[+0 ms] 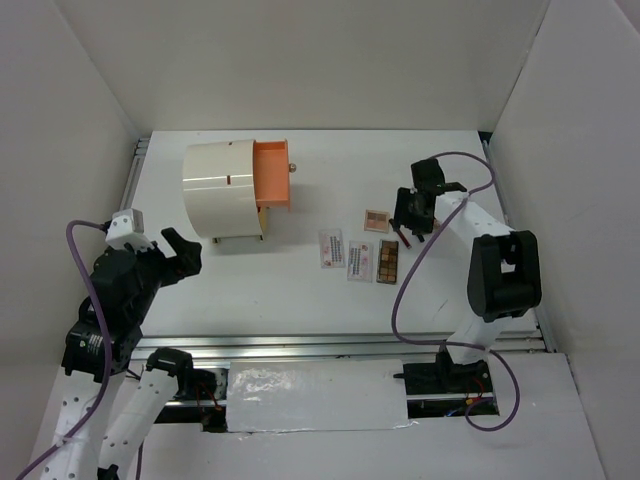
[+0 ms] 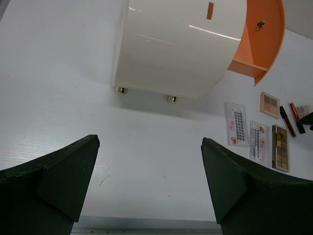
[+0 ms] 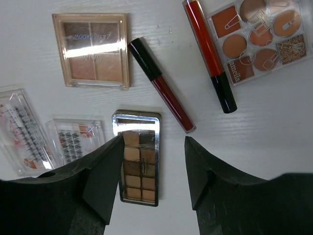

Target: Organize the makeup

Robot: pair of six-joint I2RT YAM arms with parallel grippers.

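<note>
A cream rounded box (image 1: 225, 190) stands with its orange drawer (image 1: 272, 176) open.

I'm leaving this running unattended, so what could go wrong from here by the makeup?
1. The part-open right end effector is near the brown palette; the flat case may slip from a pinch.
2. The dark red stick lies near its corner, so a finger could roll it.
3. The lash packet sits close on the other side and might get nudged.

The left arm (image 1: 120, 290) and the right arm (image 1: 503, 272) are 2 builds of white tubes and chunky black joint housings. A purple cable (image 1: 69, 245) loops loose along each. Their fingers (image 2: 49, 181) are matte black wedges with blunt tips.
</note>
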